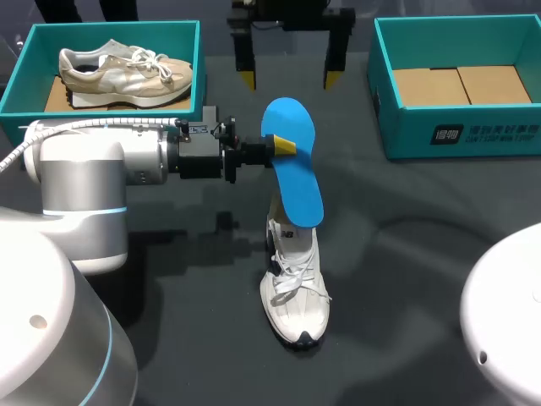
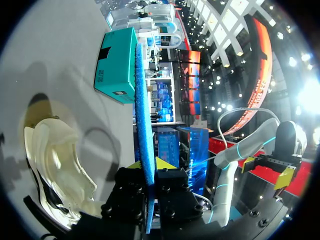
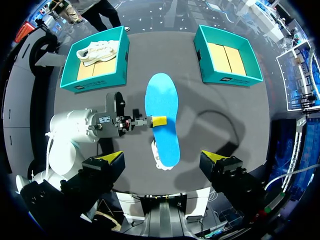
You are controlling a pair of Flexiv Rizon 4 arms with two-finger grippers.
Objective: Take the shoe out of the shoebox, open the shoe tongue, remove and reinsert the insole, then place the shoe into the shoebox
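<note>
**Blue insole pinched on edge over the white sneaker**

The left gripper [image 1: 283,145] has both yellow tips clamped on the faces of a thin, foam-like blue insole [image 1: 296,178], gripping it by one long edge. The narrower end of the insole reaches past the fingers, over the open collar of a white laced sneaker [image 1: 296,296] lying on the matte dark table [image 1: 406,254]. The right gripper [image 1: 289,80] hangs beyond the insole with its fingers spread wide and nothing in them. A teal cardboard shoebox [image 1: 190,85] beside the left arm holds a beige sneaker [image 1: 127,68]. The other shoebox [image 1: 456,135] shows a brown cardboard floor.
</note>
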